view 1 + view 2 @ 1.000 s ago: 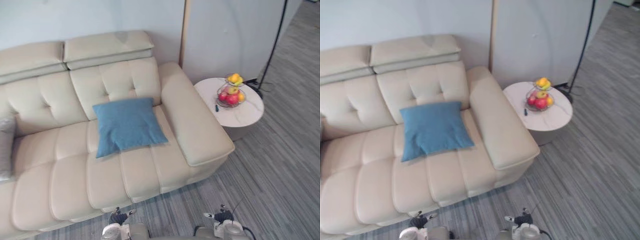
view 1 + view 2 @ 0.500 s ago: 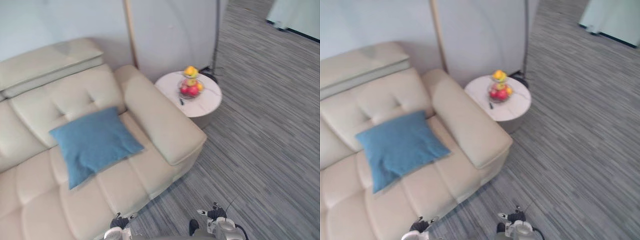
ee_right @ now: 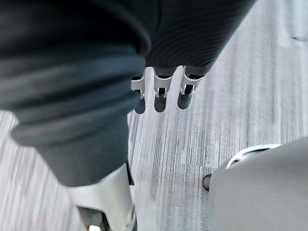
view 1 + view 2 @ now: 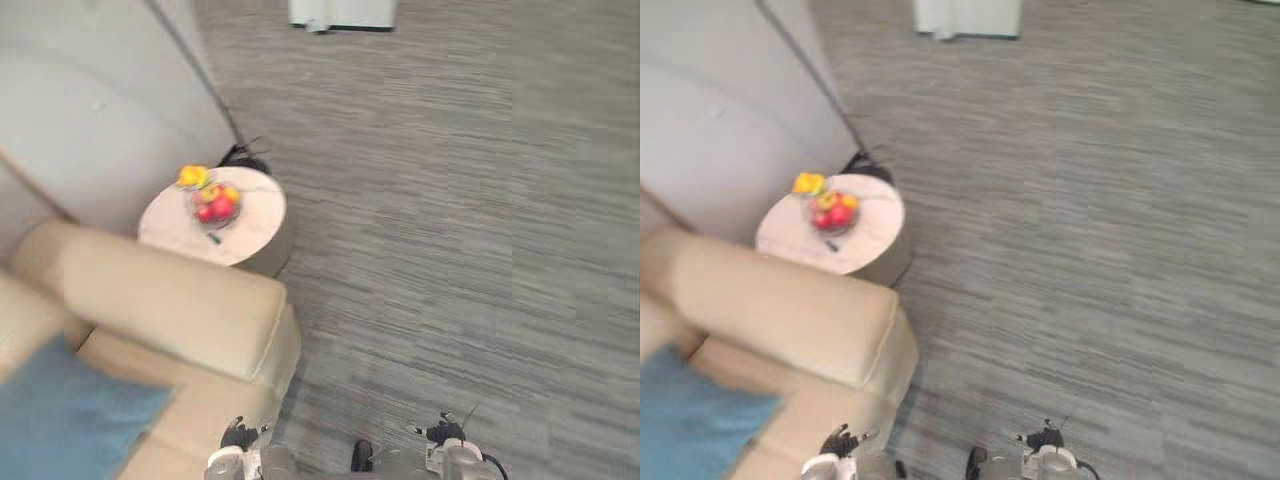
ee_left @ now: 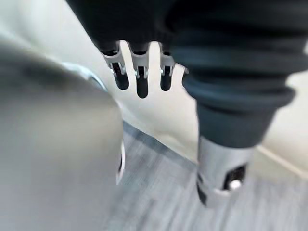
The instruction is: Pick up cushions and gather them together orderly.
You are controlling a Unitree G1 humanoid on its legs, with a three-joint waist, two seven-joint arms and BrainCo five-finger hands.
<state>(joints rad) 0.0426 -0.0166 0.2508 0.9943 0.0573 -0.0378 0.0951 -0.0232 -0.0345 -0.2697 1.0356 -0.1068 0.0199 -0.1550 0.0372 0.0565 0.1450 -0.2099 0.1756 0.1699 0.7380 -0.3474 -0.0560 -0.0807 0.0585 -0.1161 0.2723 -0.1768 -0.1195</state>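
A blue cushion (image 4: 62,424) lies on the seat of the cream sofa (image 4: 175,312), at the lower left of the head views beside the sofa's armrest. My left hand (image 5: 140,78) hangs at my side in front of the sofa's front, fingers straight and holding nothing. It appears small at the bottom edge of the left eye view (image 4: 238,435). My right hand (image 3: 161,89) hangs over the grey floor, fingers straight and empty, and shows at the bottom right (image 4: 446,432). Both hands are well short of the cushion.
A round white side table (image 4: 255,222) stands past the armrest with a wire basket of fruit (image 4: 210,198) on it. A thin floor-lamp pole (image 4: 190,72) slants up by the wall. Grey striped carpet (image 4: 470,230) spreads to the right; a white object (image 4: 340,12) is at the far end.
The whole picture has swung to the right, so the camera turned: the sofa slid to the lower left and open carpet came in. The blue cushion kept its place on the seat.
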